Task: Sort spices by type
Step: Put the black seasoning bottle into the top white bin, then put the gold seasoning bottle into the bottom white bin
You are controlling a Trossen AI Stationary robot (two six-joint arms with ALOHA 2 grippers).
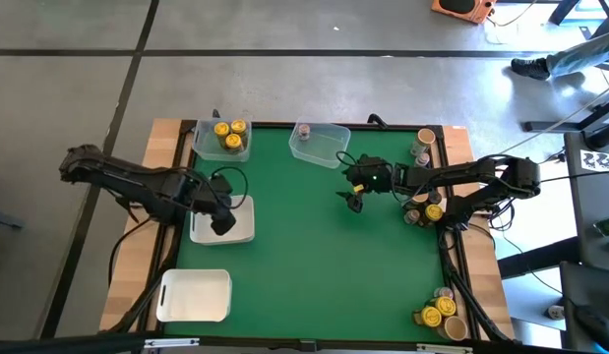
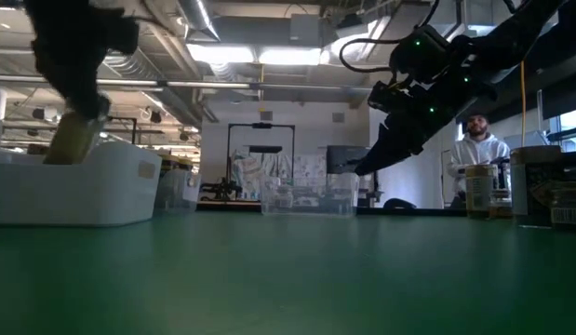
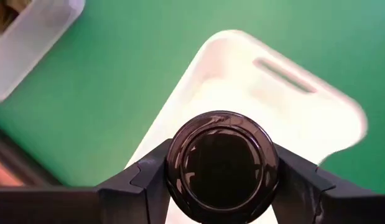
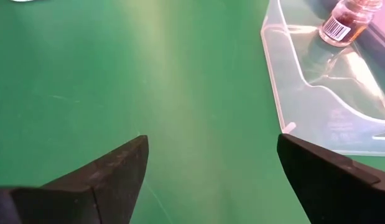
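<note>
Over the white tray near the counter's left edge, your left pincer holds item one: a dark-lidded jar, fingers part closed on its round sides just under the cap, lid facing the wrist camera.

- Handling: judged small, light and rigid. The smooth round wall looks apt to twist or slip between flat fingers, so grip across the widest part of the body and set it down upright. It may be glass, so treat it as breakable.
- Right pincer: wide open, holding nothing, above bare green toward the far edge, beside the clear tub.
- Clear tub contents: one jar with amber contents. It carries a barcode label, but no words are legible.
- Yellow-lidded jars: grouped in the tub at the far left corner.
- Remaining stock: mixed jars along the right edge and more jars at the near right corner.
- Brands: none readable in any view.
</note>
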